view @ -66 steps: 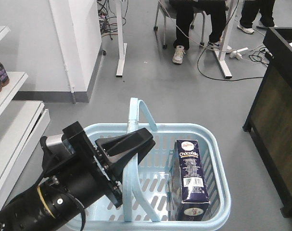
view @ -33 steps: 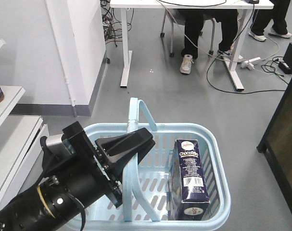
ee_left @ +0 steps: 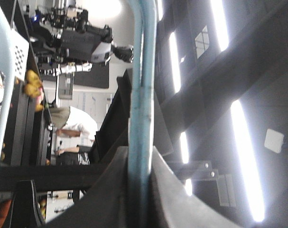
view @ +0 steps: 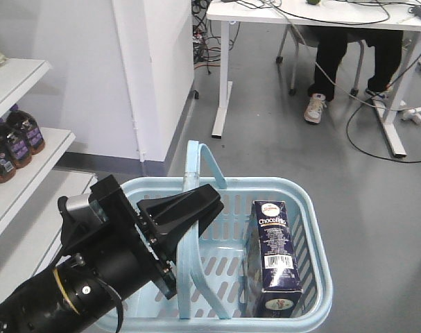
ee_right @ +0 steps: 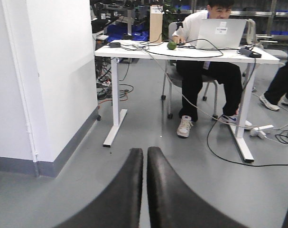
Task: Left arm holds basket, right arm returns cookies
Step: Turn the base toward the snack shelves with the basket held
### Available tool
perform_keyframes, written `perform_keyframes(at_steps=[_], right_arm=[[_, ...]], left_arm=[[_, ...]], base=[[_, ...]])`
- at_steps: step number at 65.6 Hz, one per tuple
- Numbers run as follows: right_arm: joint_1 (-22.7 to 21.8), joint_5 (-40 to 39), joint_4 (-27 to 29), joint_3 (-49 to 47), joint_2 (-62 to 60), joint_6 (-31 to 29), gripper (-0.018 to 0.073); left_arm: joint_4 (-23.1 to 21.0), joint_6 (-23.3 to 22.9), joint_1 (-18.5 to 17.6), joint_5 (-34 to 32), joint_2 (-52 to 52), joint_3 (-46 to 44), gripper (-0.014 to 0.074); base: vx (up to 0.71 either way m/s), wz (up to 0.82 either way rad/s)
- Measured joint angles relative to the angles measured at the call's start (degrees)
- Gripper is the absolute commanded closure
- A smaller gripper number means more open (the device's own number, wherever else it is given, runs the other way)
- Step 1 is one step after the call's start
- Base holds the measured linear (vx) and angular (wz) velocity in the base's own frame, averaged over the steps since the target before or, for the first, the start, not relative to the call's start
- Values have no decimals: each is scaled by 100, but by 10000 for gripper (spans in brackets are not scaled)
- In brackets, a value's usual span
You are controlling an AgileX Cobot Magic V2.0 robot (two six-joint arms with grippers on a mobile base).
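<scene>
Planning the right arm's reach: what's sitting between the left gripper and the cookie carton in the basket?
Only bare slotted basket floor; in the front view, nothing lies between the left gripper, clamped on the hoop handle, and the cookie carton.

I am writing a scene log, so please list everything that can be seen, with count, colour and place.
basket: one, light blue, front, hoop handle up
cookies carton: one, dark navy, inside the basket, right side
bottles: at least three, dark, on the shelf
shelf: one, white, left
desk: one, white, background
laptop: one, silver, on the desk
person: one, white shirt, seated at the desk
left tool: one, black, shut on the basket handle
right tool: one, black, shut, empty
</scene>
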Motion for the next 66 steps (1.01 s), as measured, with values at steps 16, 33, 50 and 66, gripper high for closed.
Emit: perform_keyframes(at_steps=[16, 33, 50, 66], right_arm=[[0, 0, 0, 0, 0, 0, 566], [0, 0, 0, 0, 0, 0, 566], [0, 0, 0, 0, 0, 0, 566], [0, 0, 0, 0, 0, 0, 566]], left_arm=[[0, 0, 0, 0, 0, 0, 596], [0, 0, 0, 0, 0, 0, 596], [0, 0, 0, 0, 0, 0, 596], [0, 0, 0, 0, 0, 0, 596]], base=[[13, 36], [10, 39], [11, 44], [13, 50]])
